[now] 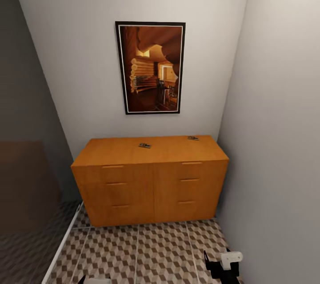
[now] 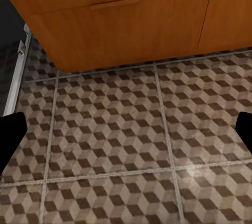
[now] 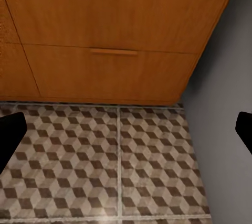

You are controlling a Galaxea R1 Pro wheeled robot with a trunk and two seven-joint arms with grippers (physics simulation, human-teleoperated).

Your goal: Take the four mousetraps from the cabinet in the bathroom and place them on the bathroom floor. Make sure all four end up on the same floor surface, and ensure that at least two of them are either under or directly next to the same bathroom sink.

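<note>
- Head view: you face the cabinet [image 1: 151, 177], set against the wall under a framed picture [image 1: 150, 67]. Two mousetraps lie on its flat top, well apart: one [image 1: 144, 145] near the middle, the other [image 1: 193, 138] toward the back right corner. Both are tiny; you can make out dark metal on tan boards and nothing finer. Any others are not to be made out here.
- Head view, lower edge: your right gripper [image 1: 221, 268] is cut off by the frame over the bathroom floor [image 1: 151, 253], well short of the cabinet and far below the traps. A pale scrap at the bottom left is too cropped to name. The dark shower floor [image 1: 26, 248] lies beyond a white strip on the left.
- Left wrist view: the left gripper [image 2: 126, 135] has its jaws spread wide, only the dark fingertips [image 2: 10, 135] showing at the edges, with nothing between them but tiles. Ahead is the cabinet's bottom drawer front.
- Right wrist view: the right gripper's fingertips [image 3: 9, 132] likewise stand wide apart and empty above the tiles; ahead is a lower drawer, beside it the grey wall [image 3: 223, 103].
</note>
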